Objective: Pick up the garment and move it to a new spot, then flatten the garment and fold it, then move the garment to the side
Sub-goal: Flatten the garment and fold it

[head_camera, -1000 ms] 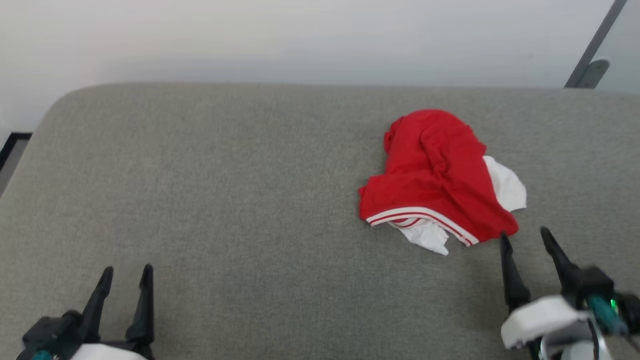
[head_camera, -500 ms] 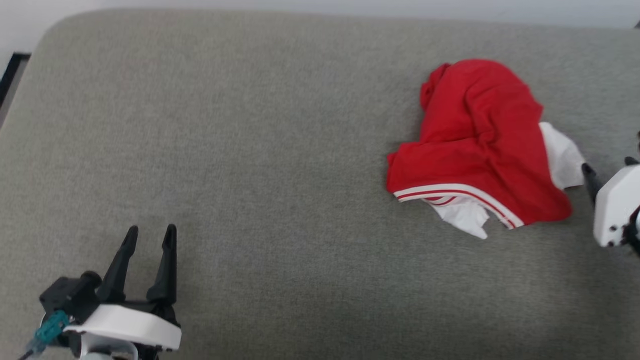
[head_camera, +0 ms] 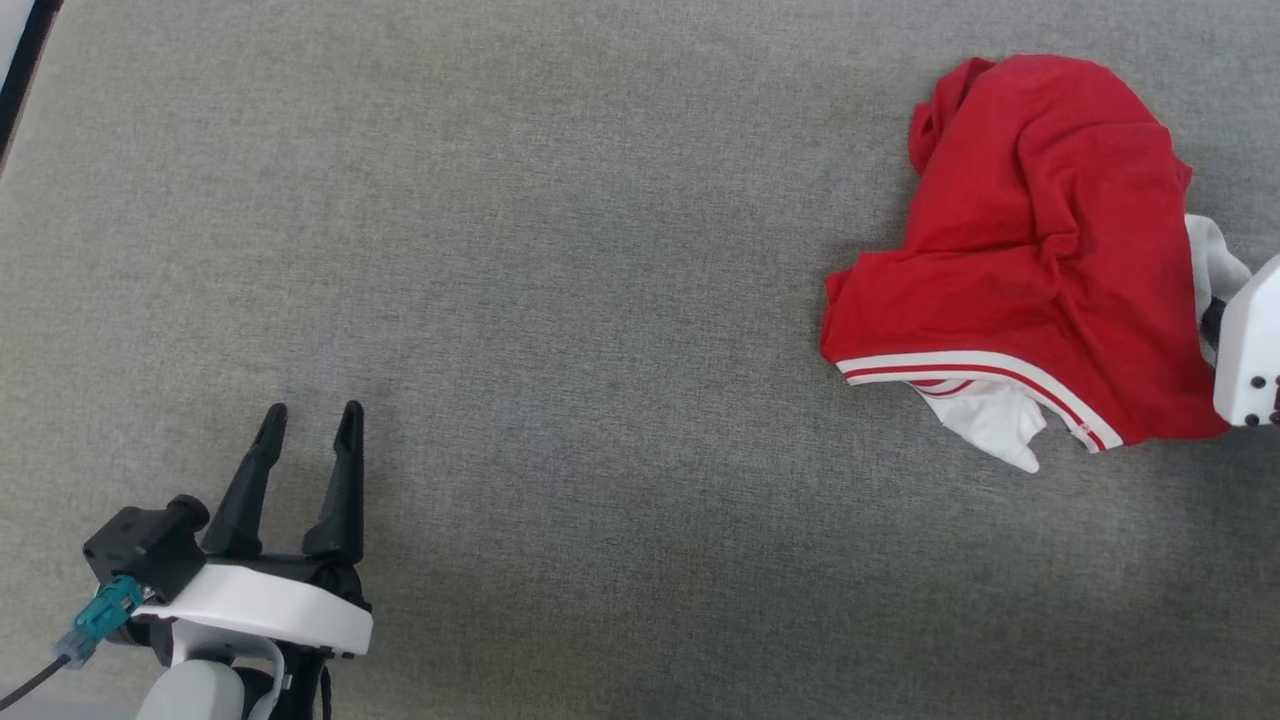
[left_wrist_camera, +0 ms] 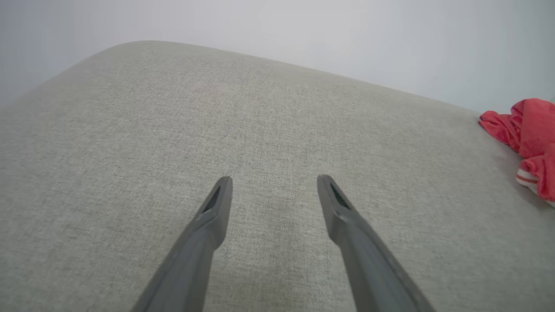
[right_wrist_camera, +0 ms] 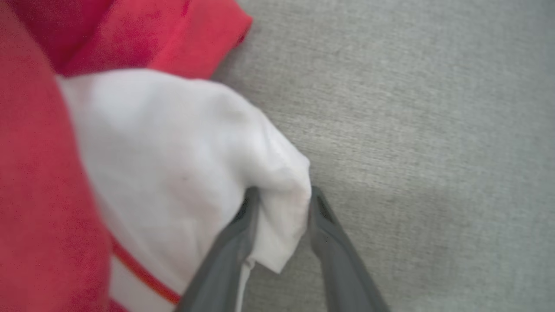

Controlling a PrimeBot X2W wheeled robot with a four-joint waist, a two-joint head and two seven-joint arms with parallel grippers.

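The garment (head_camera: 1040, 270) is soft matt cloth, rumpled (the white sleeve end (right_wrist_camera: 182, 151) looks equally dull). Under it, the grey upholstery (head_camera: 560, 250) is coarse-woven and matt. The left gripper (head_camera: 313, 408) has dull dark plastic fingers (head_camera: 340, 480) and a smooth, faintly glossy white plastic shell (head_camera: 270, 615).

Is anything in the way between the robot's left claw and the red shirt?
No, nothing visible. Just the bare grey woven fabric surface lies between the open left gripper and the crumpled red soft shirt with white sleeve ends.
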